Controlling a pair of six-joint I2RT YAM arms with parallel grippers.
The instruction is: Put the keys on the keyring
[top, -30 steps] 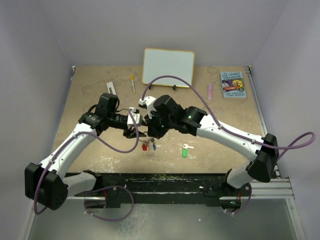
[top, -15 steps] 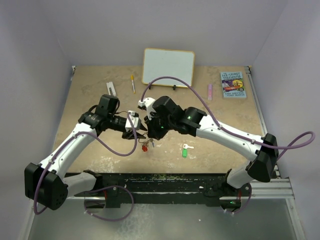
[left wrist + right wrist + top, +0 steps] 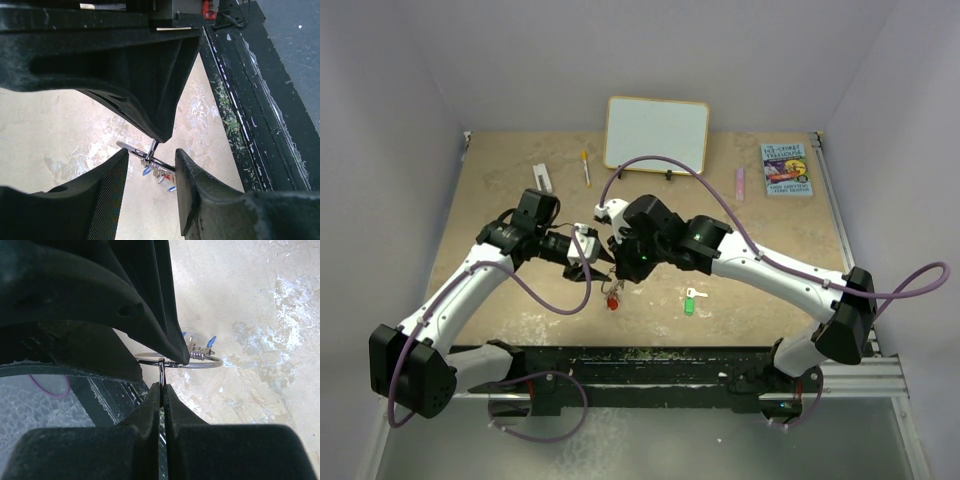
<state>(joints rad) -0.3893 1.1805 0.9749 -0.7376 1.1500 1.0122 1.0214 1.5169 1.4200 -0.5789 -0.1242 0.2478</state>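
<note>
Keyring (image 3: pixel 202 364) has dropped slightly, its red tag (image 3: pixel 613 301) hanging lower.

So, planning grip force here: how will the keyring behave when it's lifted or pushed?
Likely light and a bit springy: the keyring is thin wire. The keys hang loose, so they would probably swing and slide round.

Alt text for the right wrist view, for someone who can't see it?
The right hand, shut on a thin metal strip, holds it against a wire keyring above the tan table. A black left-hand finger covers the ring's middle part; blue tags show behind it.
</note>
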